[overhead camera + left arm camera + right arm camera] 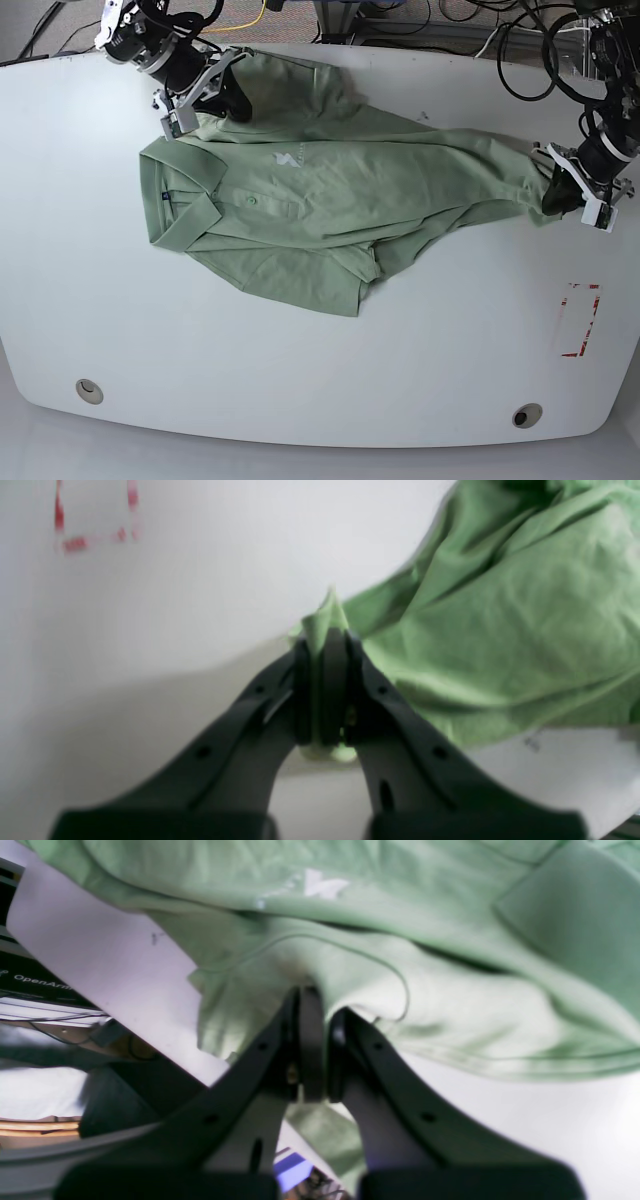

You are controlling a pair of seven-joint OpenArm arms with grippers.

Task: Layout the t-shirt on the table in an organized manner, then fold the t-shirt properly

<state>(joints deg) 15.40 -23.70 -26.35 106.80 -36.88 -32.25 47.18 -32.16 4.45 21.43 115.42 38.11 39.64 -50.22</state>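
The sage-green t-shirt (pixel 330 190) lies face up across the white table (pixel 300 380), with its collar (pixel 185 200) to the left and a white chest logo (pixel 284 160). The fabric is wrinkled, and one sleeve lies folded toward the front. At the right edge of the base view, my left gripper (pixel 548 195) is shut on a stretched corner of the shirt's hem; in the left wrist view the left gripper (pixel 325 635) pinches a green tip of the t-shirt (pixel 500 630). At the back left, my right gripper (pixel 225 95) is shut on the fabric near the far sleeve. Up close, the right gripper (pixel 320 1005) clamps the t-shirt (pixel 400 940) by a seamed edge.
A red tape rectangle (pixel 580 320) marks the table's right side, in front of my left arm, and the same red tape (pixel 95 520) shows in the left wrist view. Two round cable holes (pixel 88 389) (pixel 526 415) sit near the front edge. Cables and equipment (pixel 400 15) lie behind the table.
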